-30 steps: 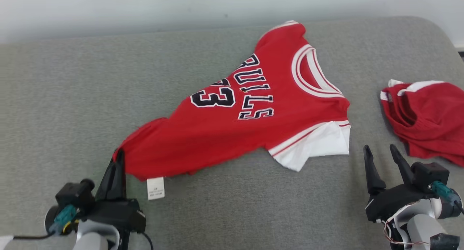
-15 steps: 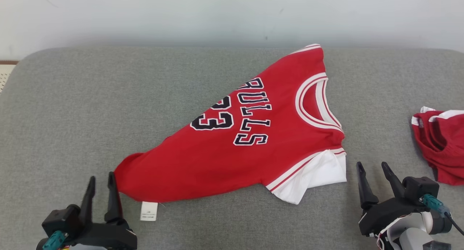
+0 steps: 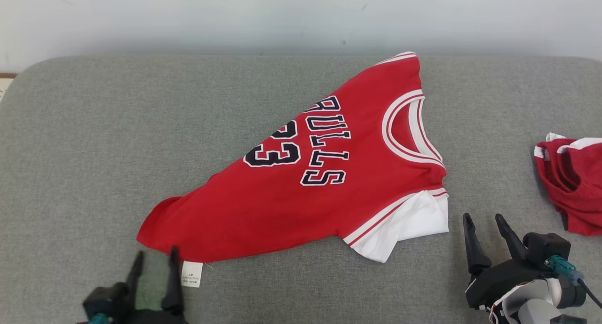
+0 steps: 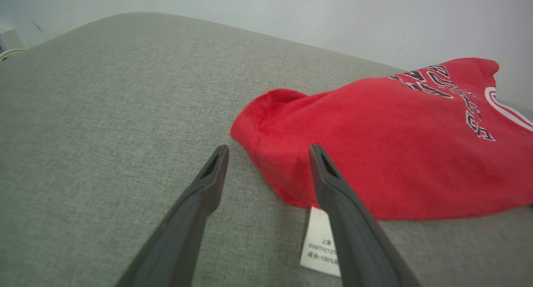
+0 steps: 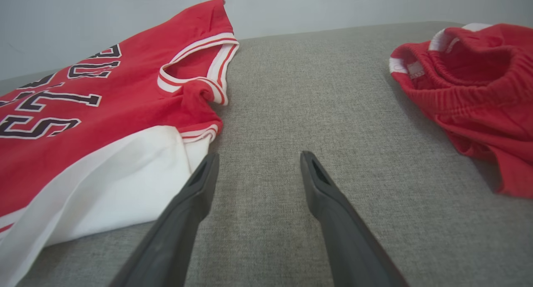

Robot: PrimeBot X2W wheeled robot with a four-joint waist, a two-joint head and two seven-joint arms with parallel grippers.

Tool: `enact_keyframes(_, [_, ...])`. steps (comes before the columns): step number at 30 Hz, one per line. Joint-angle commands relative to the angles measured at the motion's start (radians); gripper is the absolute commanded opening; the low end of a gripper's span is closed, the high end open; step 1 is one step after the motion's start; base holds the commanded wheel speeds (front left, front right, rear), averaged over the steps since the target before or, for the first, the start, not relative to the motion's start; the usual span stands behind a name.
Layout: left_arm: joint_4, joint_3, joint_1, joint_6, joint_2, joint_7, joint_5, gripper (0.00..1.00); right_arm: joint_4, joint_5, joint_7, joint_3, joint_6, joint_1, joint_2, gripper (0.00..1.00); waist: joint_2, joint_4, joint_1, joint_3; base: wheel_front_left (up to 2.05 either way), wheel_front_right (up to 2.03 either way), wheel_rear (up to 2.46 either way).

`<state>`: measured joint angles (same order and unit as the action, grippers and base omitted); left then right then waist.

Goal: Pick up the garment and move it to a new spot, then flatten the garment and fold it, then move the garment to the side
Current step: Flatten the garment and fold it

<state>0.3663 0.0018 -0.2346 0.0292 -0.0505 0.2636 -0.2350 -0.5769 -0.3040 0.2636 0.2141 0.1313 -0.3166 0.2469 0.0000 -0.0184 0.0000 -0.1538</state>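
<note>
The garment is a red jersey with black lettering, a white-trimmed collar and a white sleeve; it lies spread at a slant across the grey cushion. Its bunched hem corner and white care label lie just ahead of my left gripper, which stands open with nothing in it, right finger beside the hem. My right gripper is open and empty over bare cushion, just right of the white sleeve.
A crumpled pair of red shorts with white trim lies at the cushion's right end, to the right of my right gripper. A pale wall runs behind the cushion. Bare grey fabric stretches left of the jersey.
My left gripper has let go of the jersey's hem corner, opened and drawn back toward me. The hem has dropped flat. The head camera has shifted. My right gripper stays open.
</note>
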Motion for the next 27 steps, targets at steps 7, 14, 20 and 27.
enact_keyframes(7, [0.015, -0.115, 0.048, -0.034, -0.001, 0.001, -0.014, 1.0, 0.002, -0.001, 0.0, -0.009, -0.001, 0.002, -0.001, 1.0, 0.0, -0.001, 0.0, -0.017, 0.0, 0.0, 0.0])
enact_keyframes(14, [0.063, -0.156, 0.034, -0.018, -0.001, 0.001, -0.026, 0.82, 0.0, 0.003, 0.0, -0.001, -0.001, -0.014, 0.0, 1.0, 0.0, -0.007, 0.0, -0.022, 0.0, 0.0, 0.0])
enact_keyframes(20, [0.102, -0.155, 0.007, -0.003, -0.001, 0.0, -0.028, 0.67, 0.002, -0.002, 0.0, 0.002, -0.001, -0.016, 0.009, 1.0, 0.0, -0.015, 0.0, -0.031, 0.0, 0.0, 0.0])
enact_keyframes(27, [0.105, -0.157, 0.004, -0.014, -0.001, 0.0, -0.025, 0.0, 0.001, -0.004, 0.0, -0.004, -0.001, -0.017, 0.009, 1.0, 0.0, -0.016, 0.0, -0.034, 0.0, 0.0, 0.0])
